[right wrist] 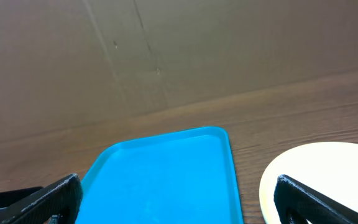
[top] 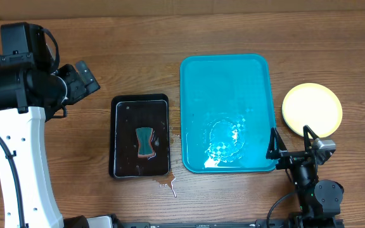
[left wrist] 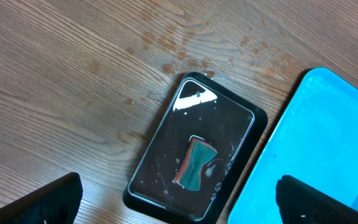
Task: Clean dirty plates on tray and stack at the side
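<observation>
The turquoise tray [top: 227,82] lies right of the table's middle, wet and glistening near its front, with no plate on it. It also shows in the left wrist view [left wrist: 303,143] and the right wrist view [right wrist: 166,174]. A pale yellow-green plate [top: 312,109] sits on the table right of the tray, also in the right wrist view [right wrist: 316,174]; I cannot tell whether more plates lie under it. My left gripper [left wrist: 179,202] is open and empty, high above the table's left part. My right gripper [top: 290,144] is open and empty at the tray's front right corner, also in the right wrist view [right wrist: 179,199].
A small black tray [top: 140,136] with a teal and orange sponge [top: 146,140] stands left of the turquoise tray. Water drops [top: 167,183] lie on the wood in front of it. A brown cardboard wall [right wrist: 166,56] runs behind the table.
</observation>
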`<state>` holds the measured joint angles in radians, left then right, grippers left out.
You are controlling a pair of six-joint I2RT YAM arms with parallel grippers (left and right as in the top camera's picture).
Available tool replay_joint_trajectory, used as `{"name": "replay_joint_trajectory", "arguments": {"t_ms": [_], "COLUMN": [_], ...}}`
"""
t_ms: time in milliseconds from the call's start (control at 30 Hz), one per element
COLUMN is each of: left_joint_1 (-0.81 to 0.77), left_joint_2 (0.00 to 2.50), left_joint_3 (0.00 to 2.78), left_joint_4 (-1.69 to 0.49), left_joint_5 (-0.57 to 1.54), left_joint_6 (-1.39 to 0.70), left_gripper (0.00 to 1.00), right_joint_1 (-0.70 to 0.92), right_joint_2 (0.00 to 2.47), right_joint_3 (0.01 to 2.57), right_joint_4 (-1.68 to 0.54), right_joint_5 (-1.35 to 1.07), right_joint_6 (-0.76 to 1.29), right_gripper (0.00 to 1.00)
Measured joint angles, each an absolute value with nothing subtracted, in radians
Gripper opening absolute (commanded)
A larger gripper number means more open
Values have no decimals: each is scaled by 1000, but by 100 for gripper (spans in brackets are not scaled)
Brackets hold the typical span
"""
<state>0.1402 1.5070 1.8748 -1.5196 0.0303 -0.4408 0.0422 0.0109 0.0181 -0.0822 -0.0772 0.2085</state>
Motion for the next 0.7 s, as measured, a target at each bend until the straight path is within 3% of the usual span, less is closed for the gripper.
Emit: {"name": "replay_joint_trajectory", "arguments": {"t_ms": [333,700], "left_joint_1": [104,-204], "left_joint_2": [1495,1126], "left_joint_3": [1874,1579], "left_joint_4": [-1499,-832], "left_joint_5": [-13,-83], "left_joint_6": [-422,-239], "left_gripper": [100,100], "right_joint_1": [42,42], "right_joint_2": [11,11], "right_joint_3": [18,18], "right_joint_4": [-83,-83], "right_joint_5": [-78,-78], "right_joint_6": [209,209], "right_gripper": [100,100]}}
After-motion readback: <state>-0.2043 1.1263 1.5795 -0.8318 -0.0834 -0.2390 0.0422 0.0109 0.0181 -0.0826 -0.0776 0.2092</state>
